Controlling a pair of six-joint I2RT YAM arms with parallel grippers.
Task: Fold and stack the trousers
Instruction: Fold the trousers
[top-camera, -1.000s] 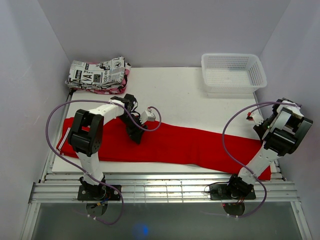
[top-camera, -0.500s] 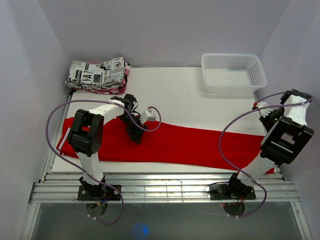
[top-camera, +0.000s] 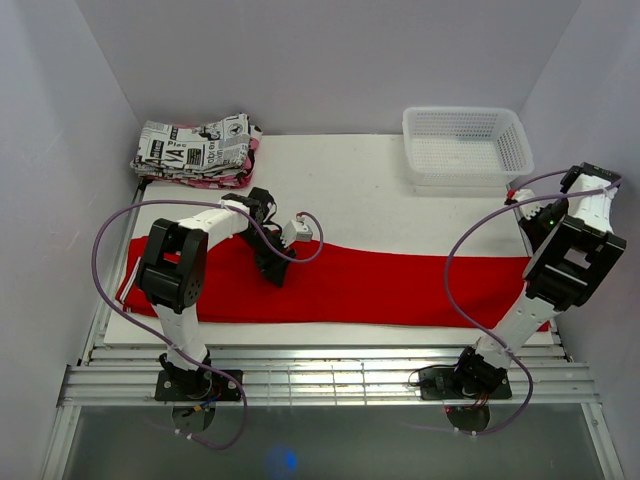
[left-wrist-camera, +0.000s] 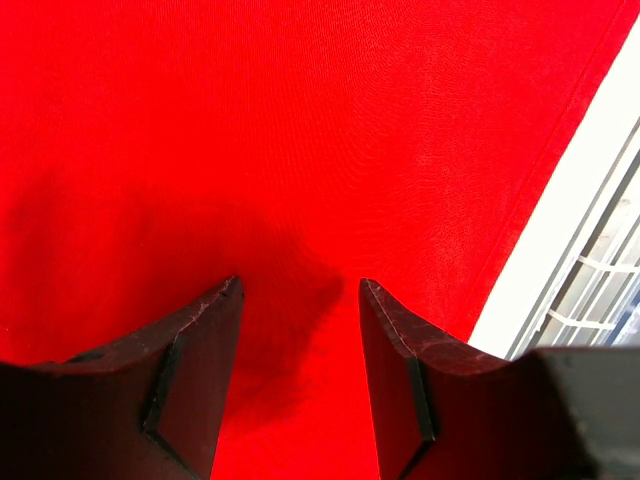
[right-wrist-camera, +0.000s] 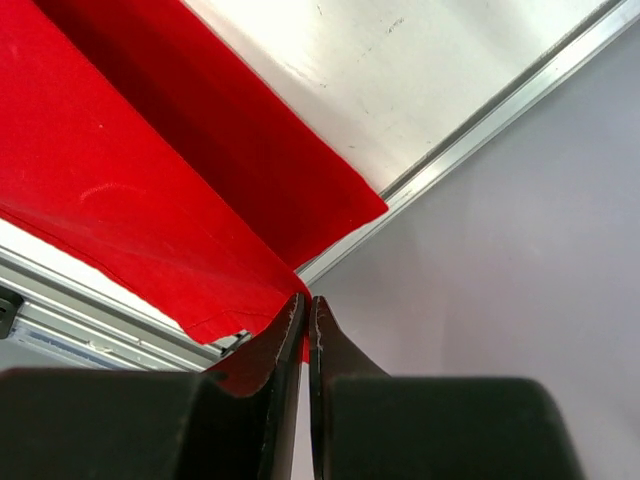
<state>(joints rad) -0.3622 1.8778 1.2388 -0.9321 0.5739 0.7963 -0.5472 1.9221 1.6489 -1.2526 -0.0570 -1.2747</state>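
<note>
From above: finds the trousers (top-camera: 380, 290) stretched full length along the near side of the bench (top-camera: 370, 190), from beyond the left fingers (top-camera: 271, 266) across to the right arm (top-camera: 572, 262). Places the left fingers on the cloth toward one end, and the opposite end rising toward the right wrist. Notes a basket (top-camera: 465, 111) and a folded printed garment (top-camera: 195, 150) at the back, well beyond both pairs of fingers.

Left wrist: shows the left fingers (left-wrist-camera: 200, 340) parted about halfway and gripping nothing. Shows red cloth directly beneath and ahead of the tips, with the bench edge off to their right. Cannot tell whether the tips press the cloth or hover just above it.

Right wrist: shows the right fingers (right-wrist-camera: 288, 350) closed tight on a thin edge at the end of the trousers, with the cloth falling away from the tips, leftward and down onto the bench.

Reads as the start of the first fold.
- Carry the pinched end in a low arc toward the left fingers, high enough to clear the lower layer without dragging it.
- Anchor the other end with the left fingers meanwhile.
- Pull gently on so thin a pinch, or risk a slip.
- Match the edges before letting go.
</note>
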